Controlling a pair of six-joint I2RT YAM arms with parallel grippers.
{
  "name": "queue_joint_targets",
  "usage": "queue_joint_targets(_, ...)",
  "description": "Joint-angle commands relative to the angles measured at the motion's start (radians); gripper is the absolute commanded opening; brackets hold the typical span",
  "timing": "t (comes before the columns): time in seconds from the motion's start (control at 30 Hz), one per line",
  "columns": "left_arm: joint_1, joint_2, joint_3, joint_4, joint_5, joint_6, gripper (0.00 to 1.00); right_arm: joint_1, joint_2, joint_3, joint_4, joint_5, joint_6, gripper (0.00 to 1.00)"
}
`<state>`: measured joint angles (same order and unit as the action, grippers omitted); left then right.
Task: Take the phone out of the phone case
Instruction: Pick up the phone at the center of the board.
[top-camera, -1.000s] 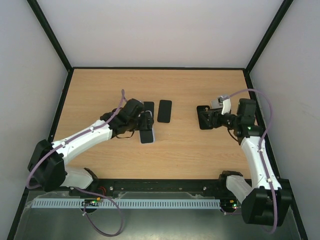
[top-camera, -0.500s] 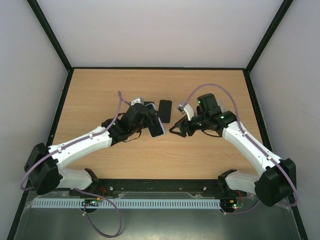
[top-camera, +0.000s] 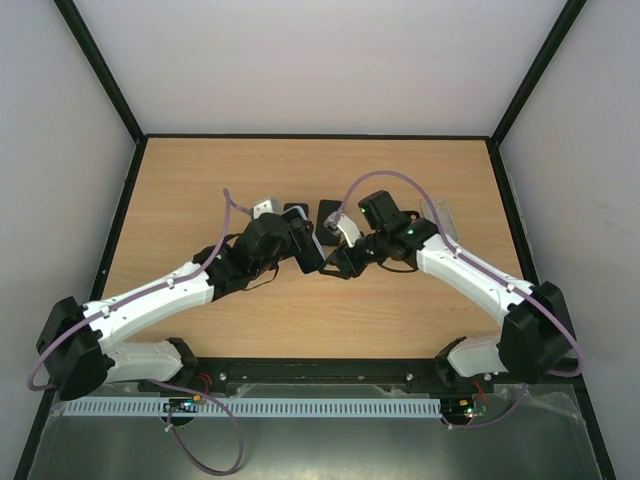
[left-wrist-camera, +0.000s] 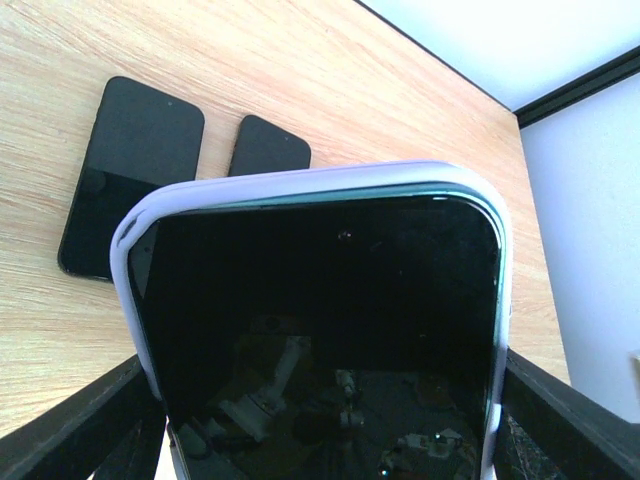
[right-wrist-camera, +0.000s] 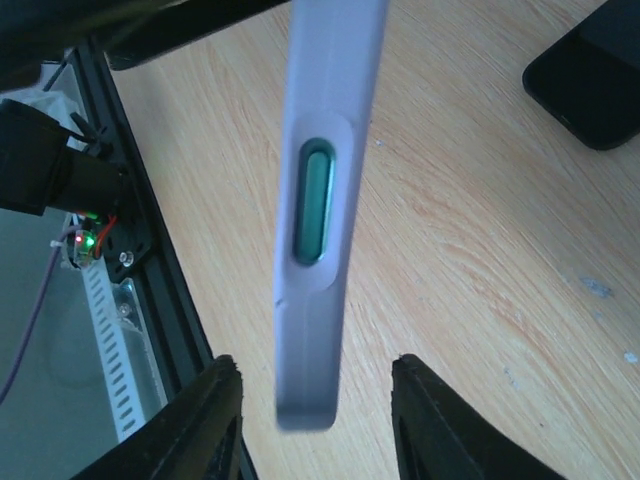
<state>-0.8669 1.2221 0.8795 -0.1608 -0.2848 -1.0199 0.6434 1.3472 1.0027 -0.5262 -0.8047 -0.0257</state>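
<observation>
— Starting at the jaws: the left gripper (left-wrist-camera: 330, 425) is clamping the phone case (left-wrist-camera: 300, 182) across its width, a finger on each long side, and is holding it up off the table (left-wrist-camera: 330, 60), with the phone (left-wrist-camera: 320, 330) sitting inside, screen facing the wrist camera.

— And the right gripper (right-wrist-camera: 316, 385)?

— Its jaws are standing apart, straddling the free end of the case edge-on; I'm not seeing either finger touching it (the side button (right-wrist-camera: 318, 205) is facing that camera).

— So what are you worrying about?

— Mostly the squeeze. If those fingers are closing on rim and phone together, they're pinning the phone in rather than peeling the soft shell off. The left fingers are also pressing the long sides, likely tightening the rim's hold.

— Slipping?

— That too. The left grip is sitting toward one end, so a hard pull could be twisting the case out of it. Anything coming loose is dropping onto wood, and a black phone (left-wrist-camera: 130, 175) and a second black phone (left-wrist-camera: 268, 150) are lying just beyond, so a freed phone landing there is getting hard to tell apart.

— Arms colliding?

— They're working very near each other over the table's middle, so a wide peel is risking wrist against wrist.
</observation>
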Motion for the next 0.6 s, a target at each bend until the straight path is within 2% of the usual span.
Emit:
queue_joint_targets(0.0, -0.013, -0.041, -0.004, 0.071, -0.031, -0.016, 0.02, 0.022, 0.023, 0.039, 0.084, 0.006, 0.054, 0.37)
queue_joint_targets(0.07, -0.016, -0.041, -0.001, 0.069, -0.031, -0.017, 0.02, 0.025, 0.019, 0.04, 0.102, 0.007, 0.063, 0.27)
queue_joint_targets(0.17, -0.02, -0.035, 0.012, 0.054, -0.038, -0.015, 0.02, 0.025, 0.0, 0.027, 0.127, 0.01, 0.086, 0.22)
queue_joint_targets(0.27, -0.023, -0.033, 0.022, 0.047, -0.043, -0.005, 0.02, 0.026, -0.024, 0.01, 0.14, 0.003, 0.111, 0.06)
queue_joint_targets(0.33, -0.026, -0.033, 0.027, 0.052, -0.046, 0.013, 0.03, 0.025, -0.036, 0.0, 0.149, 0.0, 0.128, 0.02)
queue_joint_targets(0.37, -0.028, -0.033, 0.03, 0.051, -0.047, 0.023, 0.08, 0.025, -0.044, -0.003, 0.15, 0.003, 0.135, 0.02)
queue_joint_targets(0.4, -0.027, -0.033, 0.035, 0.047, -0.048, 0.032, 0.18, 0.025, -0.049, -0.005, 0.15, 0.004, 0.139, 0.02)
queue_joint_targets(0.5, -0.027, -0.042, 0.044, 0.034, -0.052, 0.065, 0.59, 0.025, -0.074, 0.006, 0.126, 0.027, 0.14, 0.02)
queue_joint_targets(0.57, -0.027, -0.055, 0.057, 0.006, -0.063, 0.066, 0.77, 0.017, -0.1, 0.017, 0.107, 0.068, 0.141, 0.02)
